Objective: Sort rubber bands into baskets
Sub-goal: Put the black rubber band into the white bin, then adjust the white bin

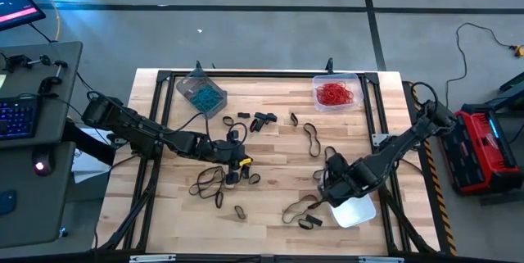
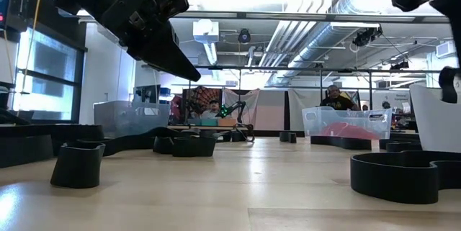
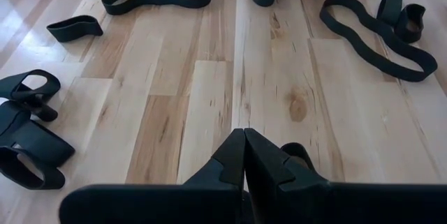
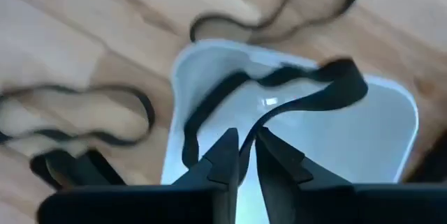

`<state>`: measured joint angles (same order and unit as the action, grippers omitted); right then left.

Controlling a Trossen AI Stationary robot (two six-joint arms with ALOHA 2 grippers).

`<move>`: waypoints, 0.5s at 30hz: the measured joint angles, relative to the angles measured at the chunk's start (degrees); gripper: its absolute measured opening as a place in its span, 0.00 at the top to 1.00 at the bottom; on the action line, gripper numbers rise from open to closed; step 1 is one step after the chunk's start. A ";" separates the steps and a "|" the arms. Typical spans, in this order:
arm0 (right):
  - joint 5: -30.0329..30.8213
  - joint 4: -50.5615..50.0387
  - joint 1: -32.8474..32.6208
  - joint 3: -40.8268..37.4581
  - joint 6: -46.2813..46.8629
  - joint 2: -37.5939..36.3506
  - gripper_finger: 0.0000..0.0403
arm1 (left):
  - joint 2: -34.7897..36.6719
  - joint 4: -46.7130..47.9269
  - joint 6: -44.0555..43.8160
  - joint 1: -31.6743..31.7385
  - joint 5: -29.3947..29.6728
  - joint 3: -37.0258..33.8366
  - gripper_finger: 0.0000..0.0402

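- The right claw (image 4: 242, 155) hangs over the whitish shallow plastic basket (image 4: 391, 147) near the counter's front right, its two dark fingers parted by a narrow gap with a long black rubber band (image 4: 307, 88) running between them; whether they pinch it or have let it go cannot be told. The band drapes down into that basket.
- The left claw (image 3: 244, 155) hangs well above the middle of the pale wooden counter (image 3: 230, 77), its fingers pressed tight together; no band shows between the tips.
- Around the left claw, loose black rubber bands (image 1: 209, 181) lie scattered on the boards, some long and flat, some small and curled.
- More black loops (image 1: 312, 138) lie between the two arms, and others (image 1: 299, 211) just beside the whitish basket (image 1: 354, 212).
- At the far edge of the counter, the grey-tinted basket (image 1: 200, 91) holds teal-blue rubber bands (image 1: 205, 97) and stands tilted.
- Well apart from it, at the far right, the clear basket (image 1: 337, 91) holds red rubber bands (image 1: 334, 93).
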<state>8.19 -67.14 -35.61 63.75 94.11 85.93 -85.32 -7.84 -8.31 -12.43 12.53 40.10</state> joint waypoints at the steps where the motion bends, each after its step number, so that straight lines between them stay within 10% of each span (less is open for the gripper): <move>1: -1.17 0.00 -0.26 0.00 -0.16 0.00 0.88 | 0.00 -0.04 -0.01 0.00 0.01 0.00 1.00; 15: -10.14 4.37 -10.08 -0.05 3.42 2.21 0.94 | 0.00 0.19 0.93 0.02 0.04 0.00 1.00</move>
<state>-1.95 -62.77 -45.69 63.69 97.53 88.14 -85.32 -7.65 -7.38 -12.40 12.58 40.10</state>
